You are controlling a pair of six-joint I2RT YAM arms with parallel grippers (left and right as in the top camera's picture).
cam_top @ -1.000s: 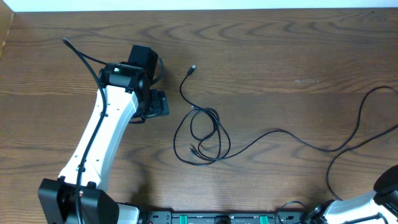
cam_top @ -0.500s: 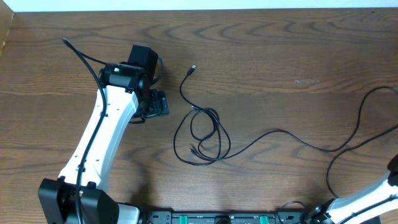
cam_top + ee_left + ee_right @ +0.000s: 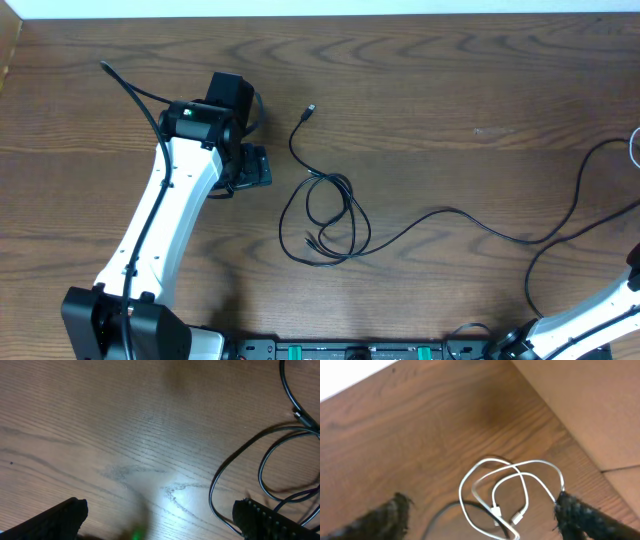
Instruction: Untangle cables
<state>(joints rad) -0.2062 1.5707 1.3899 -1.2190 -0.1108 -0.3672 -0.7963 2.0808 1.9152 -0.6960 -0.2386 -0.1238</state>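
With both tools open, the left tool (image 3: 160,519) beside the black cable (image 3: 325,215) looped mid counter (image 3: 450,100), the right tool (image 3: 482,502) above the white cable (image 3: 506,487) lying loose near its edge, we risk nudging that one off.

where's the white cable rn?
Right wrist view: white cable lies looped near the table edge, black cable beside it. Overhead shows only a sliver at the right edge.
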